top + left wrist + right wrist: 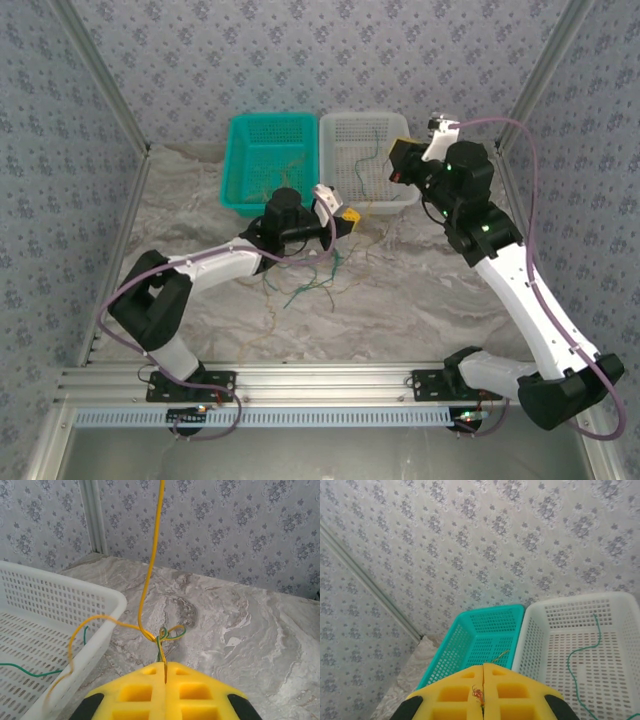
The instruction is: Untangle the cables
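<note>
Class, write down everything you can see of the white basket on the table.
The white basket is a rectangular, plastic-looking tray with slotted walls and floor and a smooth rim. It stands upright on the marbled table at its far side, side by side with a teal basket. A green cable lies on its floor, and a yellow cable drapes over its rim.

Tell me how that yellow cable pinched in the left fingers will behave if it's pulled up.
Probably floppy: the yellow cable droops in a loop over the white basket's rim. Likely light, being so thin. It may drag the green cable along, since the two twist together beyond the left fingers.
</note>
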